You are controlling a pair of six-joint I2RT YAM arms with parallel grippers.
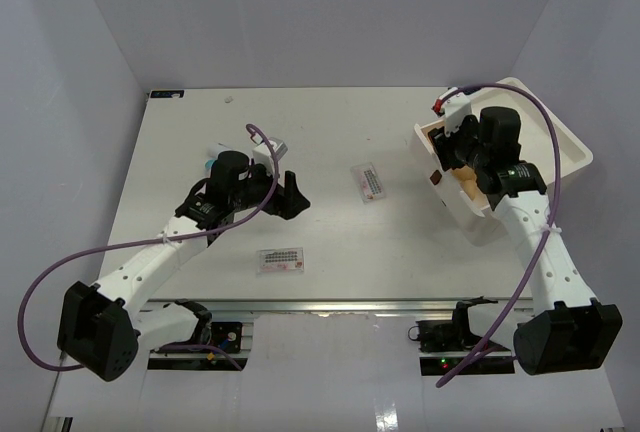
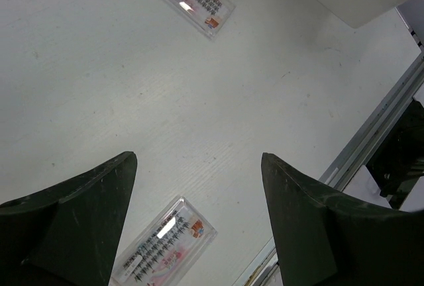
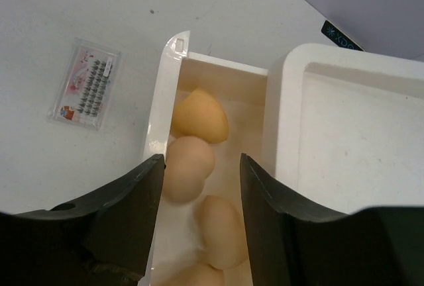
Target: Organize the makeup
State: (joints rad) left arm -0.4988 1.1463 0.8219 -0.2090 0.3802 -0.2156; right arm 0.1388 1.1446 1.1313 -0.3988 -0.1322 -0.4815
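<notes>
The clear packet (image 2: 164,245) by the table's (image 2: 99,87) near edge looks like glossy plastic, the tan sponges (image 3: 199,117) matt and foamy, the white bin (image 3: 344,134) smooth plastic.

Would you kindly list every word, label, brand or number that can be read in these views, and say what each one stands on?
No text can be read in any view.
On the flat clear rectangular packet nearest the arms: red and pink printed patches, too small to read.
On the flat clear rectangular packet farther out: coloured print, too blurred to read.
On the dark sticker at the table's edge: pale marks, unreadable.
</notes>
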